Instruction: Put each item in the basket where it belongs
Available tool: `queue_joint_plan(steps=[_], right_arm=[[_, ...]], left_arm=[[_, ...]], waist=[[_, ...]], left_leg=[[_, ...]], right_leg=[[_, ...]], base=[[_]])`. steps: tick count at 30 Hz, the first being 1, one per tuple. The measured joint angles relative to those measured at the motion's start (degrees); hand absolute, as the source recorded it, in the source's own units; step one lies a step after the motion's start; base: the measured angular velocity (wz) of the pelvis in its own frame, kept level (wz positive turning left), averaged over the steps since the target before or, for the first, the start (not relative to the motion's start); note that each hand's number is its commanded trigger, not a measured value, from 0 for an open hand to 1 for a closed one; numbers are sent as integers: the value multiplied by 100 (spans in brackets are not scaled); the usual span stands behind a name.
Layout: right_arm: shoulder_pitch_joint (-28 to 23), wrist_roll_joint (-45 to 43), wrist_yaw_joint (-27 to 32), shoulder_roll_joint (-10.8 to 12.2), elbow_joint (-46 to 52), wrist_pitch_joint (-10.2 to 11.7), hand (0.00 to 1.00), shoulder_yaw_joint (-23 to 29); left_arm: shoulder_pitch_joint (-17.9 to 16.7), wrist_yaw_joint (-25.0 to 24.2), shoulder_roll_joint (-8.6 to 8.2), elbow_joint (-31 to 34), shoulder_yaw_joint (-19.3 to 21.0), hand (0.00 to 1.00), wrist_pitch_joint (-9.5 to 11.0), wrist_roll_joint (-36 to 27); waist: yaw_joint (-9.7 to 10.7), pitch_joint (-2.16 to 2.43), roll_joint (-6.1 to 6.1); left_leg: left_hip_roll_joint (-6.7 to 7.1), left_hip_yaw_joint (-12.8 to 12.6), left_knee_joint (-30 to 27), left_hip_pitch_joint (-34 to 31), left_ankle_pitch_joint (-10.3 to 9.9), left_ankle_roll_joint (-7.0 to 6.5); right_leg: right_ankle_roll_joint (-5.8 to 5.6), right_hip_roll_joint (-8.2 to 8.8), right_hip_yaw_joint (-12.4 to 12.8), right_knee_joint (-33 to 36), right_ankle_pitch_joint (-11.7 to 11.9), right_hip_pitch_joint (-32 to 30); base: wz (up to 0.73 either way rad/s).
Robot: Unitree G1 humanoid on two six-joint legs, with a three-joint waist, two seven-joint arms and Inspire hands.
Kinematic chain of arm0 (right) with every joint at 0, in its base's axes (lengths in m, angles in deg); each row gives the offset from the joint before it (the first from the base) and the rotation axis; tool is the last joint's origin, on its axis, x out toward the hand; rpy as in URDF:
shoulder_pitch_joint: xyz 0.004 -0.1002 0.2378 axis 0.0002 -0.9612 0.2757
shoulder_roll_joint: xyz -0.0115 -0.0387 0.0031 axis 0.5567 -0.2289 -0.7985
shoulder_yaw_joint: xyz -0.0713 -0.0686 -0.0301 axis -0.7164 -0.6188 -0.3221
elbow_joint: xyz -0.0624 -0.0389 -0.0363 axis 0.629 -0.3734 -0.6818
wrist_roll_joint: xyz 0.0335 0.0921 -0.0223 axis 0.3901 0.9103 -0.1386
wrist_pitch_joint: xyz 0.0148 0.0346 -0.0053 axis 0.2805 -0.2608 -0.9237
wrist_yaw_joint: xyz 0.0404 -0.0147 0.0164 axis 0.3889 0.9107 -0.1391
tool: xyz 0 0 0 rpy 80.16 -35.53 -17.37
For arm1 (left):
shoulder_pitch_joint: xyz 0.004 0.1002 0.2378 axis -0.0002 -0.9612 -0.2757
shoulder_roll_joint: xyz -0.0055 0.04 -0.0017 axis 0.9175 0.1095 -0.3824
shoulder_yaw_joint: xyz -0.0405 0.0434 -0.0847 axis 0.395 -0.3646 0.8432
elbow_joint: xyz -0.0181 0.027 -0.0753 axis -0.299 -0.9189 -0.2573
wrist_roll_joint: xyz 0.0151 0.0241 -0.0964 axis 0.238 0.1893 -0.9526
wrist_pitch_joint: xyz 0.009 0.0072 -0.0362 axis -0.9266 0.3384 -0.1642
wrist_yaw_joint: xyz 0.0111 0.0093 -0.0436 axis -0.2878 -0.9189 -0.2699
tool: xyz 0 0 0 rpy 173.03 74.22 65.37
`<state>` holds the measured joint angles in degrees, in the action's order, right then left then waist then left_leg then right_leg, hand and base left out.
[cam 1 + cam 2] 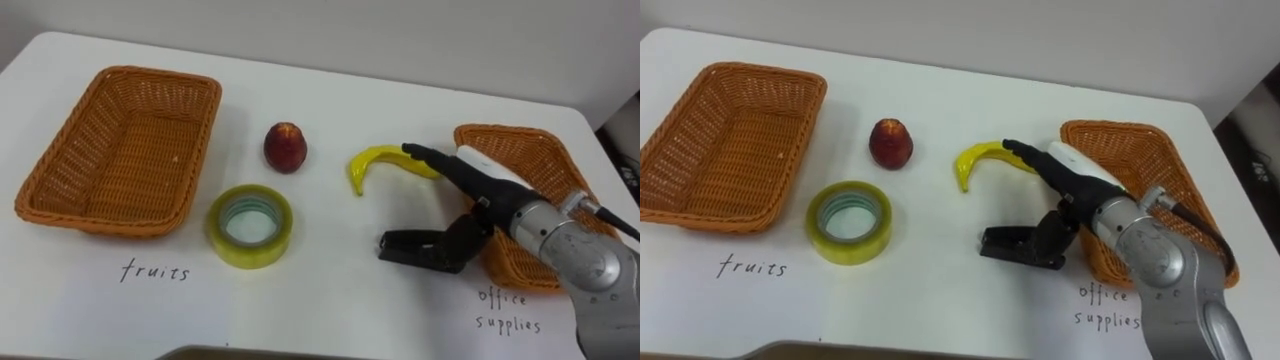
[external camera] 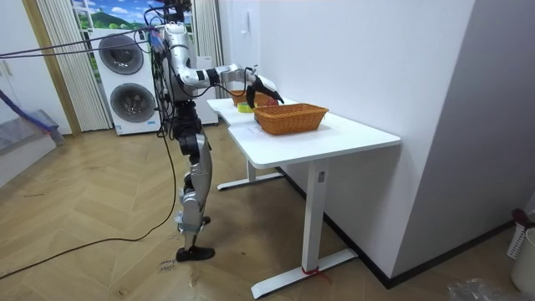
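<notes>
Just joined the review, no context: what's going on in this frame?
The robot stands at the white table, at the start of the sort. Its right hand reaches out open, with straight fingers over one end of the banana and nothing gripped yet. The red fruit and the tape roll lie on the table between the baskets. The fruits basket is empty. The office supplies basket, partly behind the arm, shows nothing inside.

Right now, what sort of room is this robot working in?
Probably a home laundry or utility room, perhaps used for robot practice: two stacked washers, a parquet floor, and a white desk holding wicker baskets.
</notes>
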<state>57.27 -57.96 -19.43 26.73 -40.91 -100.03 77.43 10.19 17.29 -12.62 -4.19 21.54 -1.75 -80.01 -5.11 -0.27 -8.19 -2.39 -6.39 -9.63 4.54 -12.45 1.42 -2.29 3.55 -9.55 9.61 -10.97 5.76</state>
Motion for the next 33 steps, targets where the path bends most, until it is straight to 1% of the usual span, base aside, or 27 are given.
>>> queue_joint_plan(steps=[5,9,15,21,23,33], right_arm=[[0,-83,-97,32,38,-6,0,-26],[0,-213,-163,53,38,-81,0,-61],[0,-402,-285,150,156,-105,0,-114],[-15,-418,-398,156,200,-125,0,-422],[-26,-422,-466,171,200,-125,0,-452],[-42,-479,-604,213,197,-129,0,-453]], left_arm=[[0,-2,1,-1,0,0,-2,6],[3,-8,1,-3,-1,0,-4,6],[7,-45,2,-9,-1,0,-3,3],[23,-54,2,-8,-7,0,-3,2],[29,-54,0,-7,-9,0,-1,2],[100,-1,-12,-6,-19,0,3,-1]], waist=[[-3,-2,3],[-5,-2,3],[-6,-7,10],[-24,-11,15],[-26,-14,20],[-127,-27,18]], left_leg=[[1,19,0,1,0,0],[1,27,0,0,0,0],[2,26,-3,0,1,-1],[2,15,-5,2,1,-1],[2,19,-5,2,1,-1],[2,27,2,0,1,-1]], right_leg=[[0,0,-1,0,0,2],[0,0,1,1,0,2],[0,-1,10,2,0,3],[0,-1,11,1,0,3],[0,-1,11,1,0,3],[0,-1,13,1,0,-7]], base=[[0],[0],[0],[0],[0],[0]])
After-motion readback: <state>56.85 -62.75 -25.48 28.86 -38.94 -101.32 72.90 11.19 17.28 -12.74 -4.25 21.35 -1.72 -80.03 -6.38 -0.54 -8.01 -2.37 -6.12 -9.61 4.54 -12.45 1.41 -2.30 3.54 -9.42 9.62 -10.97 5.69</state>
